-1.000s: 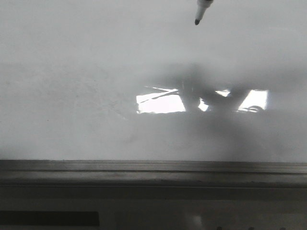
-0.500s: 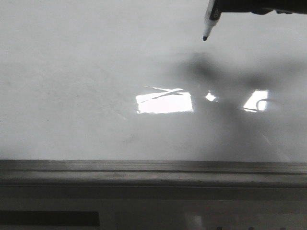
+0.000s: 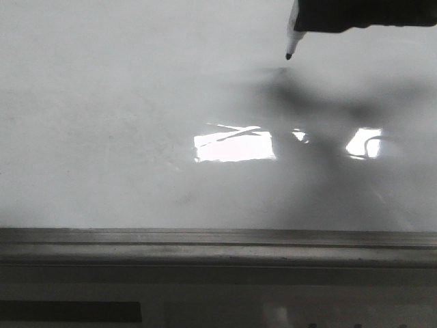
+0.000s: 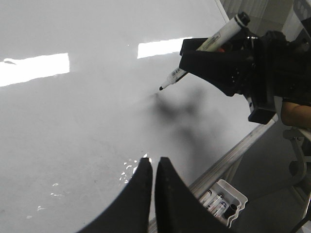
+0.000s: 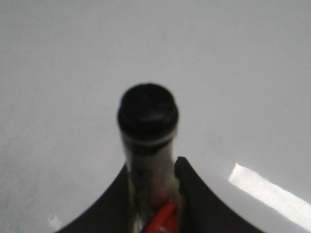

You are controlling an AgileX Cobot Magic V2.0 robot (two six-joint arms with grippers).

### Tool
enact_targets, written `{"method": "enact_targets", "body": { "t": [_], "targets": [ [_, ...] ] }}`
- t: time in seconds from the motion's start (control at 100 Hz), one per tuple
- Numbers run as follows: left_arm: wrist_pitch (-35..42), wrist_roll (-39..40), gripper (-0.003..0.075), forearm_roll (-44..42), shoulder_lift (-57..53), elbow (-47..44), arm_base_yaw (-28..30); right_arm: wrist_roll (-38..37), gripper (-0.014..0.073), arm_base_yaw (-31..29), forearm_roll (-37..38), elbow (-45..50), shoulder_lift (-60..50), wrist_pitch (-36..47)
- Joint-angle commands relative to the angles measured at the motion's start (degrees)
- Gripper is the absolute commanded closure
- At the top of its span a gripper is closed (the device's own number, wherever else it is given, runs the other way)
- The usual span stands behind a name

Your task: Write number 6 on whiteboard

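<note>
The whiteboard fills the front view, glossy white with faint smudges, and also shows in the left wrist view and the right wrist view. No drawn number 6 shows on it. My right gripper is shut on a marker pen; the pen's black tip hangs just above the board at the upper right. In the right wrist view the pen stands between the fingers. My left gripper is shut and empty, over the board near its rail.
A grey metal edge rail runs along the board's near side. Bright light glare lies mid-board, with the arm's shadow beside it. A small white tray with spare markers sits below the rail.
The right gripper with the marker has come further into the front view, lower and slightly to the right; the pen tip now sits lower, closer to the board. Its shadow has shifted.
</note>
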State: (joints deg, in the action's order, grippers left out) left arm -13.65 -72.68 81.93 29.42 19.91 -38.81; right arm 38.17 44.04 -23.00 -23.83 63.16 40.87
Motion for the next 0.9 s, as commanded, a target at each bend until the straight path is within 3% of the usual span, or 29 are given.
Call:
{"method": "enact_targets", "body": {
  "t": [0.0, 0.45, 0.89],
  "targets": [
    [0.4, 0.5, 0.0741, 1.2, 0.2, 1.6, -0.2, -0.1, 0.0665, -0.4, 0.7, -1.3, 0.0, 5.7],
    [-1.0, 0.5, 0.0741, 1.2, 0.2, 1.6, -0.2, -0.2, 0.0665, -0.5, -0.9, -1.5, 0.9, 5.7],
    [-2.7, 0.5, 0.0741, 1.2, 0.2, 1.6, -0.2, -6.3, 0.0665, 1.9, 1.7, -1.5, 0.9, -6.1]
  ]
}}
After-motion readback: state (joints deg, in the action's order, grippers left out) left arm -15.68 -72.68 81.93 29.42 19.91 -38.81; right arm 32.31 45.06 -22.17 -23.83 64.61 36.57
